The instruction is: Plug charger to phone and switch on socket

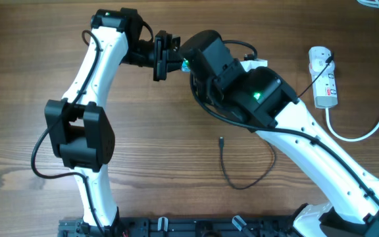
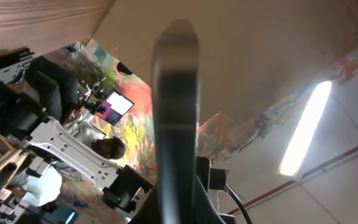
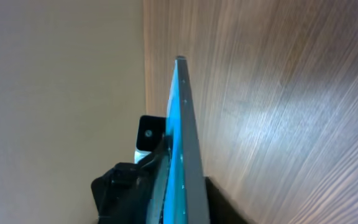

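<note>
The phone (image 1: 160, 57) is held on edge above the far middle of the table, between both grippers. In the right wrist view its teal screen (image 3: 180, 143) shows edge-on in the jaws of my right gripper (image 3: 182, 208), which is opening. In the left wrist view it is a dark blurred slab (image 2: 176, 93) rising from my left gripper (image 2: 182, 208), which looks shut on it. The charger lies loose on the table, its connector (image 1: 221, 139) free and its cable looping toward the front (image 1: 242, 186). The socket (image 1: 324, 79) lies at the far right.
The socket's thick white cord (image 1: 374, 128) curves along the right edge of the table. A thin black cable runs from the socket's plug (image 1: 321, 61) under my right arm (image 1: 295, 131). My left arm (image 1: 84, 125) spans the left side.
</note>
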Robot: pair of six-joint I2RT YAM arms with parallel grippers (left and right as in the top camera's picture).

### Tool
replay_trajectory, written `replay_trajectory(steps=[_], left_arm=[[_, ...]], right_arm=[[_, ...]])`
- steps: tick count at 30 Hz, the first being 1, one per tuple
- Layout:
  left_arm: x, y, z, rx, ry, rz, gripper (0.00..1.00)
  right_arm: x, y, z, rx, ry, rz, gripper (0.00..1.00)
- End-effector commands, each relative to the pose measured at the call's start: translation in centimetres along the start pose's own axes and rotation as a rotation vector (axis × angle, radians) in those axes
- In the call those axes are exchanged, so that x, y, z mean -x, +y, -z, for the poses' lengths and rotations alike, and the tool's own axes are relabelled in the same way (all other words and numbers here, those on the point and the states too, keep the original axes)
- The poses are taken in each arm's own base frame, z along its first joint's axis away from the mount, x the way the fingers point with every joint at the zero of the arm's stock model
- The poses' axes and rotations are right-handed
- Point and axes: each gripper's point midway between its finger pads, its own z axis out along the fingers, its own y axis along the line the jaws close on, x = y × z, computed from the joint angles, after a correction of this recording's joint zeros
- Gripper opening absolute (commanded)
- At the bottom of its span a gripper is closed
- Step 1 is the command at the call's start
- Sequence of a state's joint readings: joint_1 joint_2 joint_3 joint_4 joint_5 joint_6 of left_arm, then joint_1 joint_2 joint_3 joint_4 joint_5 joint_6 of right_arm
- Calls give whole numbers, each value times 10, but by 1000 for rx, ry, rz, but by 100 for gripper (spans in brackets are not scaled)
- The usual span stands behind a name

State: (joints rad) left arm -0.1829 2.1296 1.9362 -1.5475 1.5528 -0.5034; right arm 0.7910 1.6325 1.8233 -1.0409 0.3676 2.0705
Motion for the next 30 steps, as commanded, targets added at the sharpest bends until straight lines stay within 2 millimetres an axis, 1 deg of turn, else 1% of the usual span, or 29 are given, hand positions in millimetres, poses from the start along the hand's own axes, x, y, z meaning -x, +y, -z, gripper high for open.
replay_trajectory(steps=[1, 3, 4, 6, 7, 8, 9, 10, 11, 12, 13, 14, 16, 17, 19, 20, 21, 22, 23, 24, 26, 27, 29, 30], left_arm=[[-15, -10, 1, -22, 11, -50, 4], [-15, -10, 1, -22, 11, -56, 4], [-13, -11, 1, -20, 10, -85, 4], [-2, -11, 3, 9, -19, -188, 4], [20, -2, 9, 100, -111, -269, 4], [32, 4, 13, 154, -165, -286, 4], [49, 15, 23, 239, -251, -296, 4], [57, 21, 29, 286, -298, -296, 4], [68, 27, 36, 339, -354, -304, 4], [76, 31, 42, 381, -397, -310, 4], [83, 36, 49, 425, -441, -314, 4], [90, 39, 55, 464, -482, -318, 4], [103, 48, 69, 554, -566, -317, 4], [107, 52, 75, 586, -594, -314, 4], [117, 62, 92, 686, -678, -296, 4], [118, 67, 98, 722, -704, -283, 4], [120, 70, 104, 749, -730, -265, 4], [122, 74, 111, 779, -767, -243, 4], [124, 76, 116, 798, -794, -226, 4], [125, 78, 121, 820, -814, -218, 4], [126, 78, 122, 827, -820, -218, 4], [126, 78, 122, 827, -820, -219, 4], [126, 78, 122, 827, -819, -218, 4], [126, 78, 122, 827, -819, -219, 4]], right_arm=[[9, 7, 12, 23, -27, 7, 56], [21, 10, 19, 44, -84, 108, 77], [30, 12, 26, 55, -116, 182, 85], [42, 17, 40, 65, -146, 379, 94], [49, 21, 47, 61, -137, 620, 99], [48, 21, 49, 52, -103, 772, 100], [45, 17, 49, 38, -48, 934, 100], [42, 11, 47, 22, 7, 1049, 100], [42, 1, 45, -7, 69, 1160, 100], [44, -8, 42, -42, 102, 1214, 100], [51, -19, 40, -96, 119, 1260, 100], [59, -31, 39, -158, 128, 1281, 100], [70, -64, 32, -299, 165, 1312, 100], [73, -77, 27, -346, 186, 1318, 100], [69, -109, 12, -423, 274, 1314, 100], [68, -122, 4, -450, 301, 1310, 98], [68, -137, -5, -480, 324, 1306, 93], [69, -150, -14, -503, 342, 1303, 85], [68, -164, -22, -521, 367, 1298, 81], [67, -179, -30, -534, 400, 1289, 79], [66, -199, -41, -551, 432, 1278, 76], [66, -212, -49, -559, 448, 1270, 70], [65, -231, -61, -562, 478, 1259, 54], [65, -238, -65, -565, 489, 1255, 51]])
